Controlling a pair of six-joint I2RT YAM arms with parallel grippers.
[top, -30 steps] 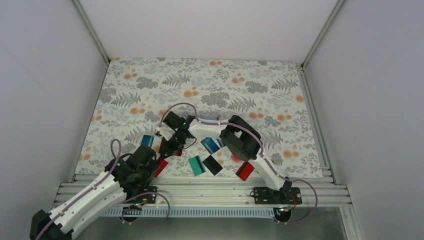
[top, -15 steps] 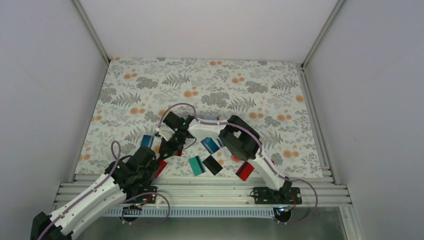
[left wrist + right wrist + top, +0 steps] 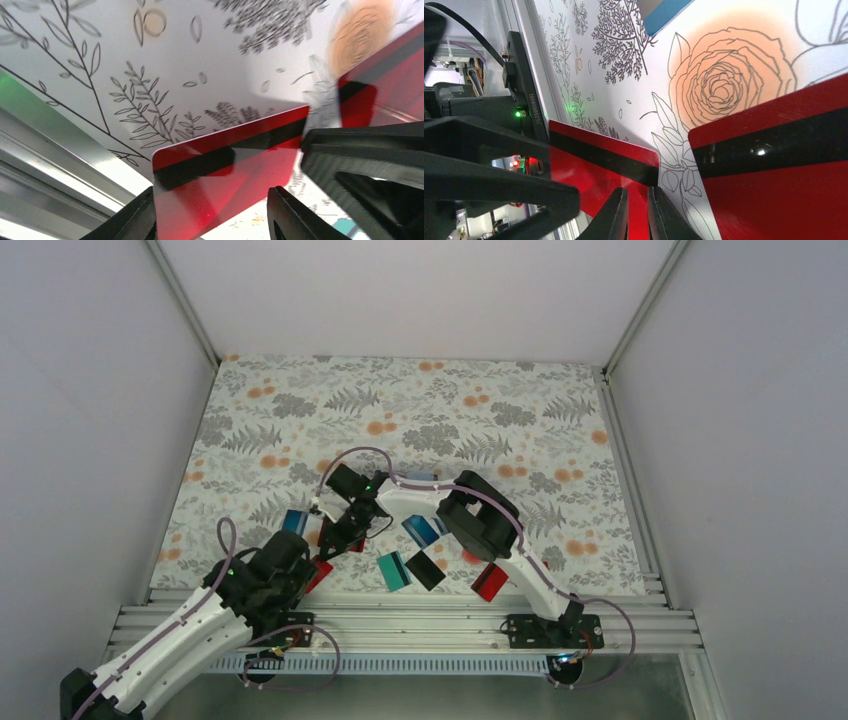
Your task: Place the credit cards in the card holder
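A red credit card with a dark stripe [image 3: 225,175] lies near the table's front edge, also in the top view [image 3: 320,575]. My left gripper [image 3: 212,196] is open, one jaw on each side of this card; it also shows in the top view [image 3: 298,565]. My right gripper [image 3: 638,192] is shut, its tips down on the same red card [image 3: 594,172] near its corner; the top view [image 3: 338,538] shows it too. A second red card [image 3: 774,180] lies beside it. Blue [image 3: 420,530], teal [image 3: 393,570], black [image 3: 425,568] and red [image 3: 490,582] cards lie to the right. The card holder is partly in view behind my right arm.
Another blue card [image 3: 295,522] lies left of my right gripper. The aluminium rail [image 3: 400,605] runs along the near edge just behind the left gripper. The two grippers are very close together. White walls enclose the floral table [image 3: 400,410].
My left arm has shifted slightly toward the near edge. My right arm has barely moved.
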